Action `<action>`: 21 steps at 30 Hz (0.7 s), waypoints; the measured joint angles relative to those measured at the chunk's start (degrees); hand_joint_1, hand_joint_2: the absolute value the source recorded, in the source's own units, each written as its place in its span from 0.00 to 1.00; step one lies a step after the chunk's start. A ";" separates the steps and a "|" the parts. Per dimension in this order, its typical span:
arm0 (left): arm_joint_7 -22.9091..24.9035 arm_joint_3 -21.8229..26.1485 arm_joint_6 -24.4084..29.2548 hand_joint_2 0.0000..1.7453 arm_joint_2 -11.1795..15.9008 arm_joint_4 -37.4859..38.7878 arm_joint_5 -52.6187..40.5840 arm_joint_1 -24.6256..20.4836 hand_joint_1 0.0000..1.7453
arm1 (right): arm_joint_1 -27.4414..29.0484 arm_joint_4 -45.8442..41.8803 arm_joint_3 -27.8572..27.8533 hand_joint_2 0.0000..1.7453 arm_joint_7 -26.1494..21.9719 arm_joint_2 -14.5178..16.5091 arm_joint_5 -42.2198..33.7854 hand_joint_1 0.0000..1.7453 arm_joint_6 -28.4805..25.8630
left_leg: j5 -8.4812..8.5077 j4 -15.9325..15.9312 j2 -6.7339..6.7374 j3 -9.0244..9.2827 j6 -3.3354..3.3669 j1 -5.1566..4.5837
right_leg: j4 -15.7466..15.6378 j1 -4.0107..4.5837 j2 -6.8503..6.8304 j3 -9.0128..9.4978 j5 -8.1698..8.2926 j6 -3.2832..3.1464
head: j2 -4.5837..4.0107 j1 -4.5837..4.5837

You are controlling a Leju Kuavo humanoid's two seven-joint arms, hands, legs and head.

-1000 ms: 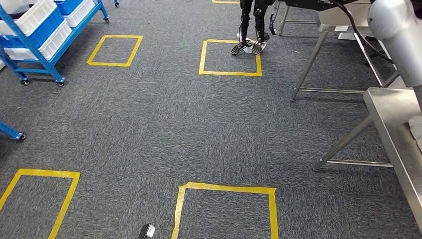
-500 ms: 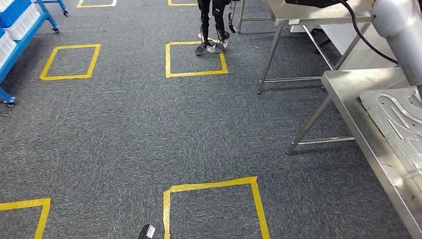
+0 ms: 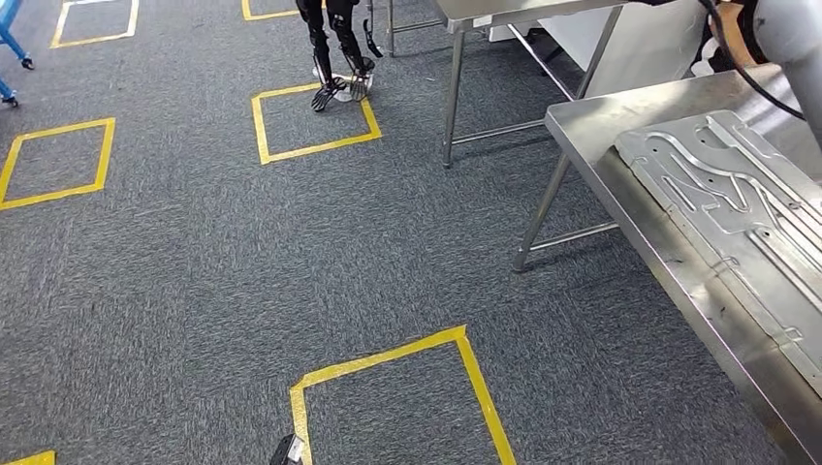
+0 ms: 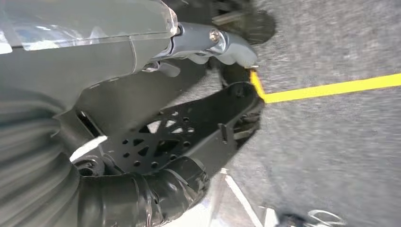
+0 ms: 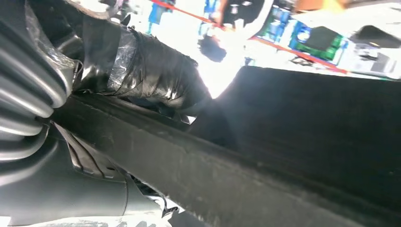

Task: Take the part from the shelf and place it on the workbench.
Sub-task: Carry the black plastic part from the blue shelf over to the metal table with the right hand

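Note:
In the right wrist view my right hand (image 5: pixel 142 61) lays its dark taped fingers over the edge of a flat dark part (image 5: pixel 302 142) and holds it; backlight hides the part's detail. In the head view my silver right arm (image 3: pixel 790 29) is raised at the upper right, above the steel workbench (image 3: pixel 601 131). A silver stamped panel (image 3: pixel 737 194) lies flat on that bench. My left hand (image 4: pixel 156 42) hangs over the carpet, thumb and fingers apart, with nothing in it.
A second steel table (image 3: pixel 514 10) stands behind the workbench. A pair of black legs (image 3: pixel 334 48) stands by a yellow taped square (image 3: pixel 310 121). Another taped square (image 3: pixel 397 387) lies on the grey carpet just ahead. A blue shelf foot (image 3: pixel 8 44) is at the far left.
The whole picture has shifted: my view has turned right. The workbench and its silver panel have come well into view, and the blue shelf has slid out at the left.

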 joint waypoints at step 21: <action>0.92 -1.08 0.02 1.00 -0.17 0.02 -0.40 -0.52 0.00 | 0.00 -1.78 -0.08 1.00 -1.15 -6.50 -1.81 1.00 2.42 | 7.96 -11.76 4.47 4.15 2.56 -0.31 | 5.56 0.40 -3.70 -1.49 -2.08 2.41 | 0.00 0.24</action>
